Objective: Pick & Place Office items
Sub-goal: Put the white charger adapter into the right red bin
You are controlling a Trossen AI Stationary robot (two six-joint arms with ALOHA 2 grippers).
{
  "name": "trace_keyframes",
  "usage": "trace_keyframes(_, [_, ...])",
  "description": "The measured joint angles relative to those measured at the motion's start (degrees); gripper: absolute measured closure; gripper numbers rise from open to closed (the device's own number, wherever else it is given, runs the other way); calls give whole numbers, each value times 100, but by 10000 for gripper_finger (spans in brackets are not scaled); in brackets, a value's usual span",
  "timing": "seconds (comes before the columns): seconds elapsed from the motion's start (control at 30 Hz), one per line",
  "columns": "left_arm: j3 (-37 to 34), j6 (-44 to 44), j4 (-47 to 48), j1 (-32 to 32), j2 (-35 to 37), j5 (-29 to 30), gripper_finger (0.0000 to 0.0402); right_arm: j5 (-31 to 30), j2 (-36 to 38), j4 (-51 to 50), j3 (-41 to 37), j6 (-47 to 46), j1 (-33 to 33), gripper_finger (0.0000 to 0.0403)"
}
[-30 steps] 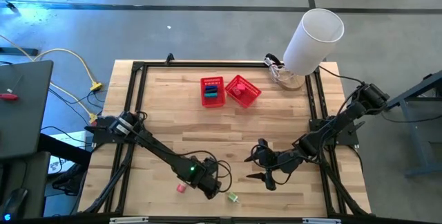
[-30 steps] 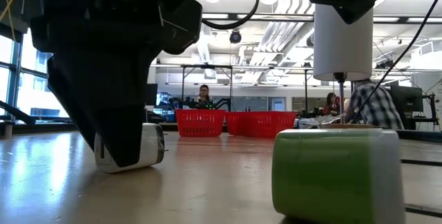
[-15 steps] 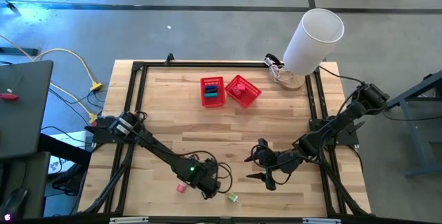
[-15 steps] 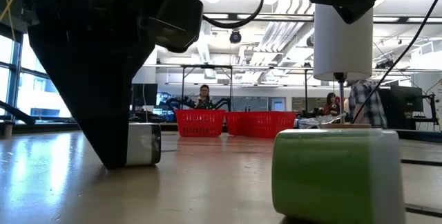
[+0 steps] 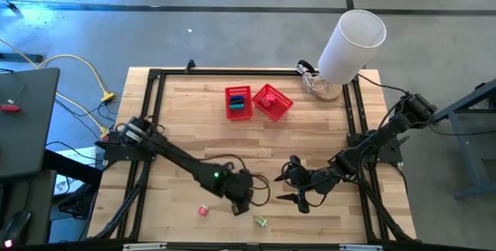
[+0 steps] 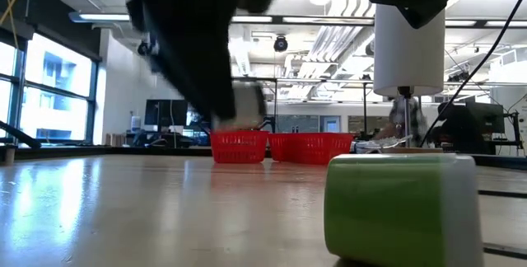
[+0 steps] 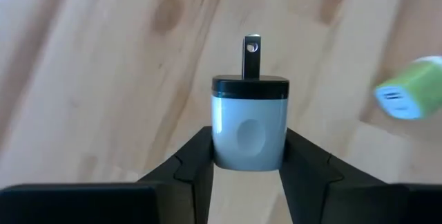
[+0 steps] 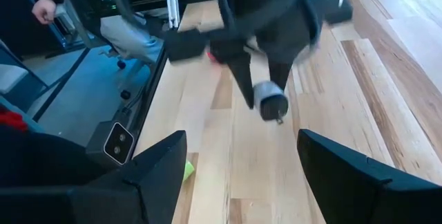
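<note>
my left gripper (image 7: 247, 172) has its fingers (image 7: 197, 169) pinched on the whitish plug (image 7: 248, 124) (a small charger block, prong pointing away), and i see it held clear above the tabletop (image 5: 194, 127) near the front edge. the green item (image 5: 261, 221) and the pink one (image 5: 203, 211) lie on the wood close by. my right gripper (image 5: 301, 198) waits just beside, its fingers (image 8: 162, 165) spread wide with nothing between them.

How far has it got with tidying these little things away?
Some items already lie in the left red mesh basket. The left tool grips a small whitish plug adapter, lifted off the wooden table. A pink piece and a green piece remain. The right tool waits open.
</note>
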State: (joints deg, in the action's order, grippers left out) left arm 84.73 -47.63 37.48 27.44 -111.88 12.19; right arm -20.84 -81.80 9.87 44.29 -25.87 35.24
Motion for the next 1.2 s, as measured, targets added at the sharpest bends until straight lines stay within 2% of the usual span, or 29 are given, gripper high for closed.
trace_keyframes(0.13, [0, 590, -121, 5, 466, 311, 281, -10, 0, 51, 0, 21, 0, 139])
trace_keyframes(0.23, [2, 1208, -549, 5, 761, 577, 281, -117, 0, 285, 0, 245, -45, 139])
trace_keyframes(0.33, [0, 1853, -893, 2, 900, 745, 281, -338, 0, 805, 0, 687, -105, 139])
trace_keyframes(0.53, [0, 2444, -1018, -2, 987, 1328, 281, -357, 2, 1631, 0, 1760, -265, 139])
trace_keyframes(0.7, [0, 2745, -1111, -120, 984, 1355, 281, -347, -9, 1656, 0, 2427, -478, 139])
trace_keyframes(0.83, [0, 3115, -1238, -226, 1022, 1365, 281, -250, -13, 1633, 0, 2455, -743, 139])
trace_keyframes(1.0, [0, 3458, -1311, -399, 1071, 1365, 281, 315, -17, 1578, 0, 2459, -1029, 139])
trace_keyframes(1.2, [0, 3709, -1315, -576, 1122, 1365, 281, 448, -17, 1371, 0, 2640, -1183, 147])
